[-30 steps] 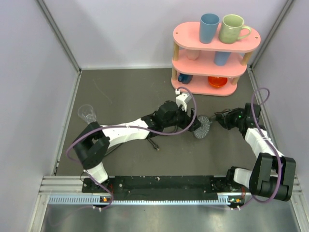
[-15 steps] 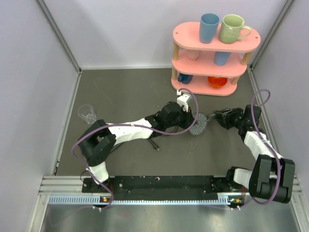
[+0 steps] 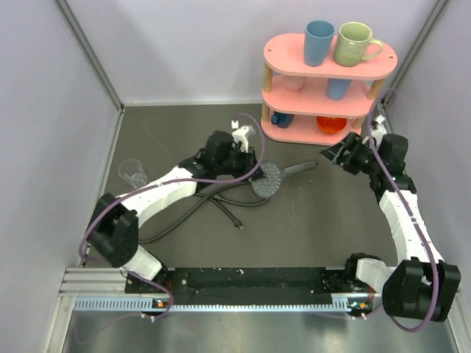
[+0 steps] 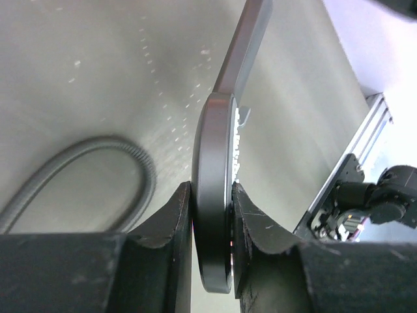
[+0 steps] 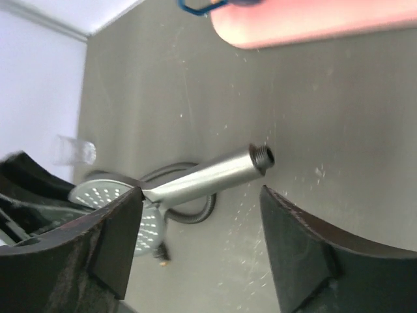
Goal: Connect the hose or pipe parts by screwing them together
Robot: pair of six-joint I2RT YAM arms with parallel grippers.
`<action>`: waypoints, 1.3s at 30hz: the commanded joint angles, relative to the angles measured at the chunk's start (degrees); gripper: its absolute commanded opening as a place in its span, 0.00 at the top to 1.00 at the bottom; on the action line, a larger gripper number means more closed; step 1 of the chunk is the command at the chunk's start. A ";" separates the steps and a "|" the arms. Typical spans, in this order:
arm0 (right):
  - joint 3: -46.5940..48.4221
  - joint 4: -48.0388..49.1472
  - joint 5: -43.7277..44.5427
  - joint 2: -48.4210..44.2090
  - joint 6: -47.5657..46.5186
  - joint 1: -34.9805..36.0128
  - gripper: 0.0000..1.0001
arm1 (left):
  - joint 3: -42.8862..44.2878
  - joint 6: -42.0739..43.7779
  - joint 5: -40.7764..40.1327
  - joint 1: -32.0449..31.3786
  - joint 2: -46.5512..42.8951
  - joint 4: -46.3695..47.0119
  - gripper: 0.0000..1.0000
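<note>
The grey shower head (image 3: 266, 180) hangs well above the table. My left gripper (image 3: 252, 174) is shut on the rim of its round disc. In the left wrist view the disc (image 4: 215, 163) stands edge-on between both fingers (image 4: 172, 222), and the handle (image 4: 244, 45) runs away from me. The handle's threaded end (image 5: 262, 155) points toward my right gripper (image 3: 329, 157), which is open and a little apart from it, holding nothing. The dark-grey hose (image 3: 193, 209) lies looped on the table below the left arm, with one end fitting (image 3: 239, 224) free. It also shows as the hose (image 4: 85, 156) in the left wrist view.
A pink tiered shelf (image 3: 327, 99) with mugs (image 3: 319, 40) stands at the back right, close behind the right gripper. A clear cup (image 3: 132, 173) sits at the left. Walls close off the left, back and right sides.
The left gripper has shut on the shower head's disc and carried it left and toward the back. The right gripper has opened and drawn away toward the shelf.
</note>
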 commanded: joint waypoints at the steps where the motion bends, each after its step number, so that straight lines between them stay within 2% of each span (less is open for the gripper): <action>1: 6.66 -2.01 6.52 -3.43 -17.29 13.56 0.25 | 3.81 8.19 6.67 2.41 -7.87 -16.93 1.00; 2: 6.75 0.34 8.29 -5.27 -23.94 16.76 0.24 | 4.17 9.51 6.85 3.37 -8.67 -19.59 1.00; 4: 5.97 3.95 10.50 -7.56 -30.30 25.09 0.21 | 4.87 12.07 7.72 4.86 -11.30 -25.03 1.00; 5: 3.96 8.84 9.90 -9.66 -34.07 26.80 0.21 | 4.96 13.29 8.16 5.39 -12.27 -26.46 1.00; 9: -4.46 26.76 -8.62 -14.41 -40.96 29.62 0.21 | 5.14 15.85 11.67 6.72 -16.40 -31.39 1.00; 11: -3.89 23.68 -9.97 -14.95 -46.55 32.68 0.20 | 6.28 17.60 13.17 6.89 -17.46 -34.98 1.00; 13: -1.52 9.30 -9.98 -13.90 -54.88 35.41 0.20 | 6.72 18.05 12.83 6.98 -18.51 -36.31 1.00; 15: -0.98 1.99 -5.09 -13.98 -58.35 41.12 0.20 | 7.24 18.58 13.00 7.16 -19.13 -37.89 1.00; 17: -3.60 1.95 -1.38 -14.86 -61.00 46.12 0.20 | 7.86 18.23 13.70 7.25 -19.14 -39.74 1.00; 18: -4.31 2.30 2.55 -15.65 -61.70 47.45 0.19 | 8.82 18.14 14.05 7.33 -18.79 -40.53 1.00; 21: -6.07 2.56 7.06 -15.13 -63.02 50.36 0.18 | 10.32 17.79 15.64 7.42 -17.91 -42.38 1.00; 26: -8.63 6.16 12.77 -11.53 -65.40 52.30 0.17 | 11.64 18.05 17.48 7.60 -17.38 -43.53 1.00; 29: -9.24 9.49 16.81 -9.95 -65.66 53.35 0.20 | 12.43 17.53 19.93 7.68 -17.03 -43.26 1.00; 32: -9.51 11.52 19.03 -9.24 -66.10 54.58 0.29 | 12.87 17.35 20.21 7.77 -16.41 -43.79 1.00; 34: -9.51 13.01 20.25 -9.15 -65.40 55.55 0.49 | 12.96 16.91 20.38 7.86 -16.32 -43.79 1.00; 35: -9.59 13.98 20.70 -9.33 -65.14 55.73 0.70 | 13.13 16.82 20.56 7.95 -16.06 -43.70 1.00; 36: -9.77 15.03 20.96 -9.50 -64.18 55.90 0.79 | 13.31 16.21 20.65 8.12 -15.97 -43.62 1.00; 37: -10.12 16.09 21.83 -9.76 -63.21 56.69 0.86 | 13.48 15.86 20.56 8.21 -15.88 -43.53 0.97; 38: -10.21 16.88 22.02 -10.38 -62.33 56.78 0.98 | 13.66 15.33 20.56 8.39 -15.97 -42.83 0.84; 39: -10.38 18.80 21.67 -10.64 -60.24 56.78 1.00 | 13.75 14.20 20.21 8.74 -16.15 -42.04 0.72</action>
